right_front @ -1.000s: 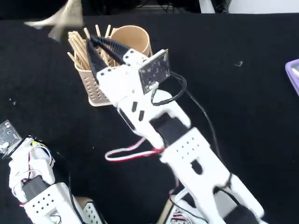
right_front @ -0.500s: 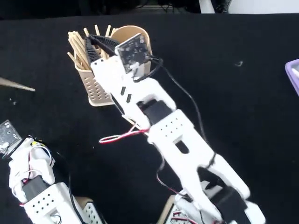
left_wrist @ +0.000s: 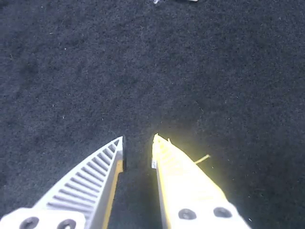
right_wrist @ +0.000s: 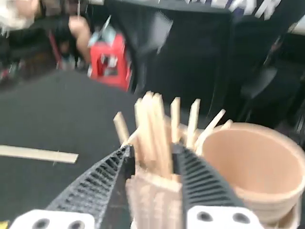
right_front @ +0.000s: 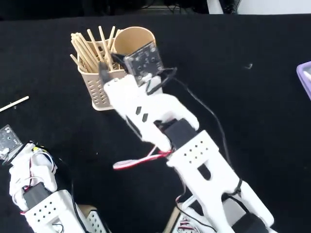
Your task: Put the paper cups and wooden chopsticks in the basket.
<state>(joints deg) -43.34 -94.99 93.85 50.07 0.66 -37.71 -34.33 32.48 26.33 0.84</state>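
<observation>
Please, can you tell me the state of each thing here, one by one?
Basket: upright.
Paper cup: upright in the basket, mouth up.
Chopsticks: standing bunched in the basket.
Loose chopstick: lying flat on the table.
Right claw: open, at the basket's chopsticks.
Left claw: slightly open, empty.

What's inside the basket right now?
Wooden chopsticks stand leaning inside the basket. A paper cup rises right beside them, but the right gripper covers its base, so whether it sits inside cannot be seen.
</observation>
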